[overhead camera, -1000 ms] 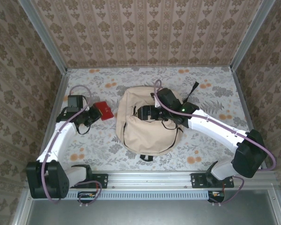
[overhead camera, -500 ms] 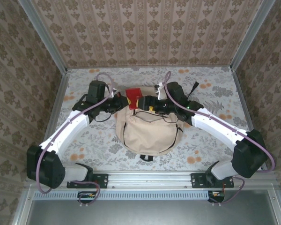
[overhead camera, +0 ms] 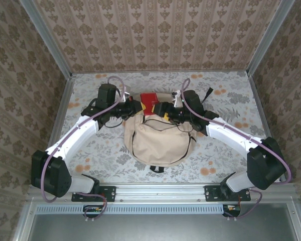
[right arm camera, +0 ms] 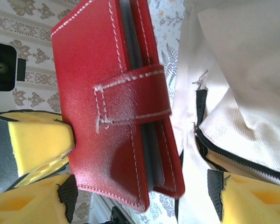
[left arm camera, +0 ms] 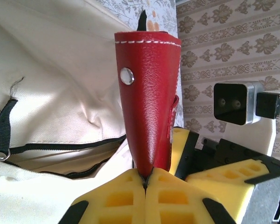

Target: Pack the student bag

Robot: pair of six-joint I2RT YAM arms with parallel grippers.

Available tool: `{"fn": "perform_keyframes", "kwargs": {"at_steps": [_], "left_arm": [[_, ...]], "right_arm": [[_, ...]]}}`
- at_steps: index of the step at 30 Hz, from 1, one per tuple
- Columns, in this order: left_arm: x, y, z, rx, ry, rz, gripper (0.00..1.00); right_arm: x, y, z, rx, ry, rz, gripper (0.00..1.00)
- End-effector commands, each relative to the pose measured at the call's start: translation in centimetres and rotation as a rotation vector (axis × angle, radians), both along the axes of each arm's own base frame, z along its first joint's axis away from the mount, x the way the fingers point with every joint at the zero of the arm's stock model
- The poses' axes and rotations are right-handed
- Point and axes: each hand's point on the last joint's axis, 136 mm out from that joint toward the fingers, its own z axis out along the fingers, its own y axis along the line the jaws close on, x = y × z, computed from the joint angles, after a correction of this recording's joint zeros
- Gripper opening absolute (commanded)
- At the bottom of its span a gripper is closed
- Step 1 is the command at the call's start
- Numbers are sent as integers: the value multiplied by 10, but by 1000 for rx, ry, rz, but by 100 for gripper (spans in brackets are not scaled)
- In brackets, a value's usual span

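The student bag point(overhead camera: 158, 143) is a large beige backpack lying flat at mid-table, its dark zip opening point(left arm camera: 60, 151) slightly parted. Above the bag's far end, my left gripper point(overhead camera: 136, 107) is shut on the lower edge of a red leather wallet point(overhead camera: 149, 100), which stands upright in it. In the left wrist view the wallet point(left arm camera: 149, 98) rises from the closed yellow fingertips point(left arm camera: 144, 179). My right gripper point(overhead camera: 161, 108) faces it from the right. Its jaws point(right arm camera: 140, 200) stand open on either side of the wallet point(right arm camera: 112, 102), with a gap on the bag side.
A black strap point(overhead camera: 207, 94) of the bag trails to the far right. The patterned table point(overhead camera: 231, 100) is walled in on three sides. The two grippers sit nearly nose to nose over the bag's top end.
The left gripper has carried the wallet from the table's left side up over the bag's far end. The right gripper has barely moved, and its jaws have narrowed.
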Motion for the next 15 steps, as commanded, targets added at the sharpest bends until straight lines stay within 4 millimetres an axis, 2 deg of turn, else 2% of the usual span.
{"fn": "perform_keyframes", "kwargs": {"at_steps": [1,6,13,14,15], "left_arm": [[-1,-9,23,-62,-37,-36,0],[-3,-10,25,-63,-42,-59,0],[-1,-8,25,-64,-31,-52,2],[-1,-8,25,-62,-28,-53,5],[-1,-7,23,-54,-22,-49,12]], "right_arm": [[9,7,16,82,-61,0,72],[15,7,43,194,-138,-21,63],[14,6,39,201,-114,-21,36],[13,6,37,196,-106,-22,30],[13,5,34,186,-97,-25,23]]}}
